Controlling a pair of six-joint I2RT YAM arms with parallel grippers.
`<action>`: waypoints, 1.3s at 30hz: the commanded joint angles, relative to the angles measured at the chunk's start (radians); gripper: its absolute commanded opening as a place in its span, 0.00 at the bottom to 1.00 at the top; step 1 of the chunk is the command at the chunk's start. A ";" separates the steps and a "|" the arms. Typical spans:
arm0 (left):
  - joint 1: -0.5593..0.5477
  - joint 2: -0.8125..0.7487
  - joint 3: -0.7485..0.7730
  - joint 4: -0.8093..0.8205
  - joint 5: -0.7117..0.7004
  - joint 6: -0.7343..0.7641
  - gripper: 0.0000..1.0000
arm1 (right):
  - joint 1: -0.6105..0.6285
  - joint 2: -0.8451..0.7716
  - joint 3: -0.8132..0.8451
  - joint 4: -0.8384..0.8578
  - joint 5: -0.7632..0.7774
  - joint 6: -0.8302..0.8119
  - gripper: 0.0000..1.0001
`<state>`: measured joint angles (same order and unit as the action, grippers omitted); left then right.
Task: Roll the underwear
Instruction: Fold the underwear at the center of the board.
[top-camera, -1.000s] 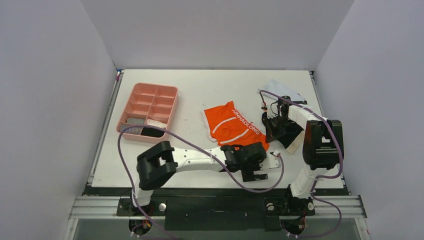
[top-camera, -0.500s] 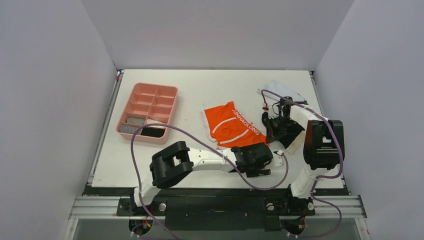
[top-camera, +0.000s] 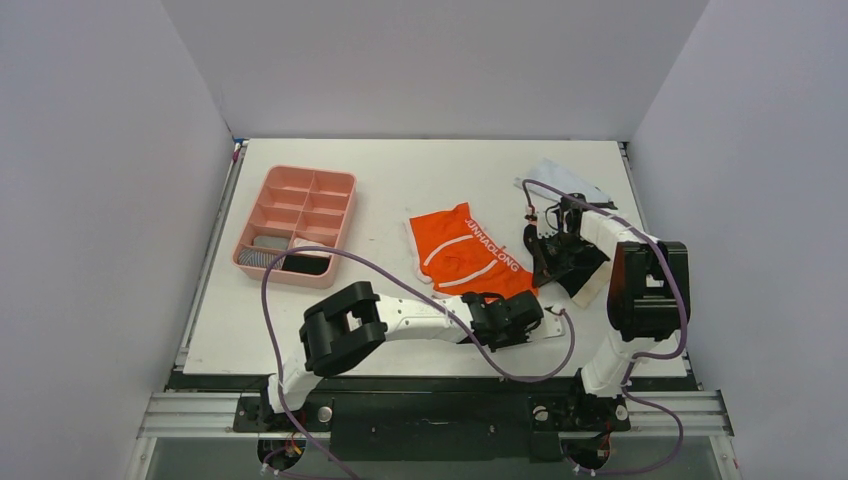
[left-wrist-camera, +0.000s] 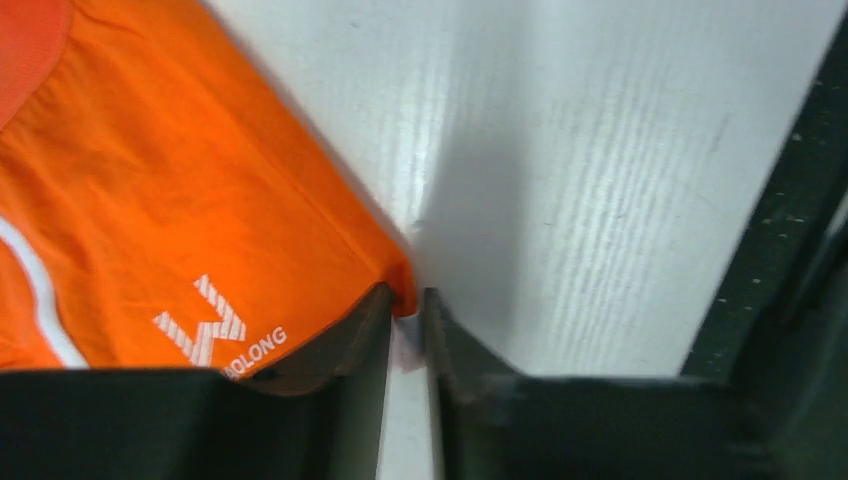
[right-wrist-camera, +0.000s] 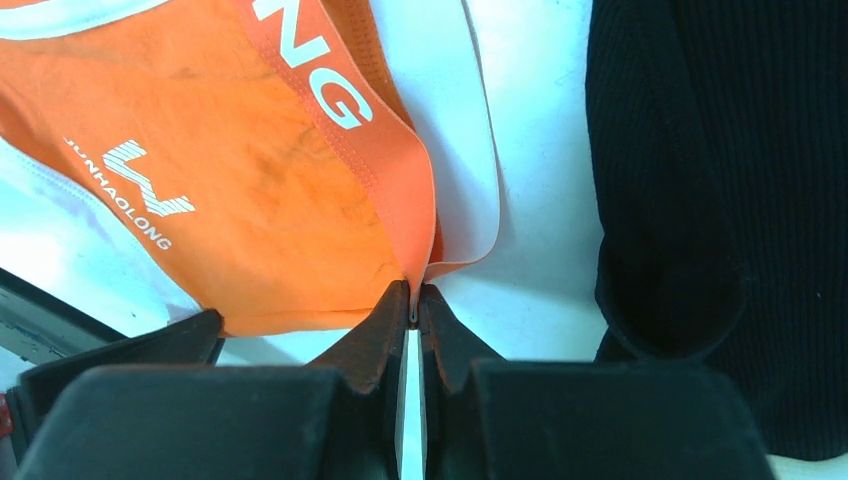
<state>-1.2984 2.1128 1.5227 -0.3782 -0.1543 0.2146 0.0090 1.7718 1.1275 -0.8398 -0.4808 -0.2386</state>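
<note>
Since a second ago your left arm has swung its elbow right and lowered the left gripper (top-camera: 512, 318) a little at the near corner of the orange underwear (top-camera: 462, 255). The right arm has barely shifted.

The orange underwear lies spread flat at the middle of the table, with the black underwear (top-camera: 578, 262) just beside it on the right. In the left wrist view, the left gripper's (left-wrist-camera: 405, 300) jaws are drawn almost together, with the tip of the orange hem (left-wrist-camera: 180, 200) caught between them. In the right wrist view, the right gripper's (right-wrist-camera: 412, 295) jaws are pressed tight on the corner of the orange waistband (right-wrist-camera: 260, 200), the black cloth (right-wrist-camera: 720, 200) close by.

From above, the right gripper (top-camera: 541, 262) merges with the dark garment behind it, so you cannot make out their edges. The left fingers are hidden under their own wrist there. A pink tray (top-camera: 310, 171) sits well apart at the left; what lies in its near compartments is too small to name.
</note>
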 joint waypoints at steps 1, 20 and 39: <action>0.023 -0.023 -0.009 -0.038 0.126 -0.039 0.03 | -0.006 -0.079 0.027 -0.028 -0.023 -0.031 0.00; 0.189 -0.150 0.077 -0.027 0.706 -0.295 0.00 | -0.056 -0.214 0.093 -0.233 0.097 -0.120 0.00; 0.730 -0.142 0.092 -0.030 0.824 -0.262 0.00 | 0.129 0.197 0.796 -0.290 0.081 0.087 0.00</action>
<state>-0.6094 1.9736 1.5757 -0.4084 0.6415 -0.0814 0.1024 1.8431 1.7447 -1.1339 -0.4278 -0.2234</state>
